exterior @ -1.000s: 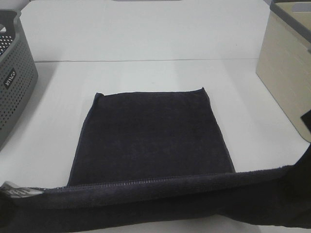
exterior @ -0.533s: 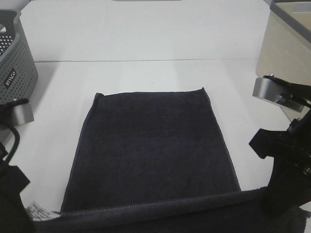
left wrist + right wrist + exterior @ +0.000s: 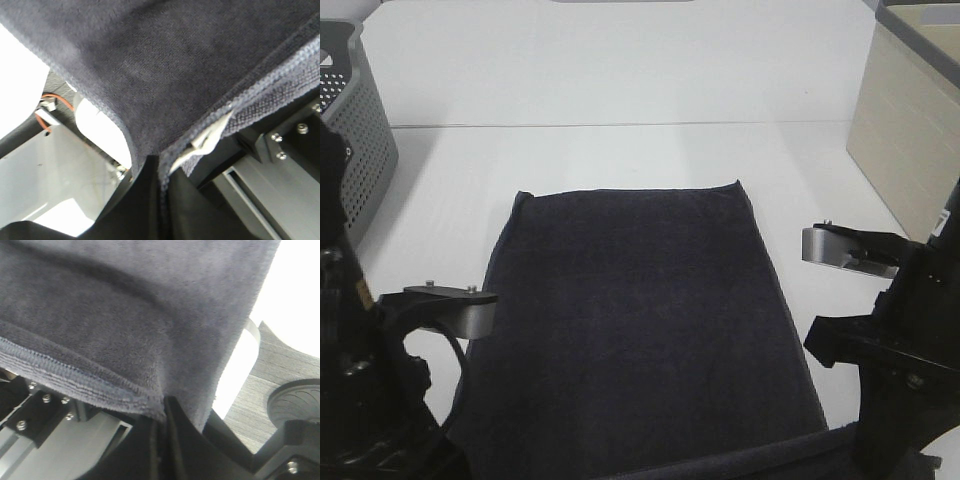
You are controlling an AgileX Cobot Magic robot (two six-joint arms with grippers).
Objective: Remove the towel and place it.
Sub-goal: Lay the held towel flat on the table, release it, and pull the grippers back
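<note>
left gripper (image 3: 161, 167) jaws clamped on near-left corner of large rectangular dark navy terry-cloth towel (image 3: 640, 320); right gripper (image 3: 162, 416) clamped on near-right corner. rest lies flat mid white table (image 3: 620, 160). soft, limp, light; hemmed corners grip best, middle likely sags.

The towel (image 3: 640, 320) runs past the exterior view's lower edge, its near corners hidden behind both arms. Left of the towel, the grey perforated basket (image 3: 365, 150) is cut off. Right of the towel, the beige box (image 3: 910, 130) is too. The towel's white label (image 3: 205, 142) is too blurred to read.
</note>
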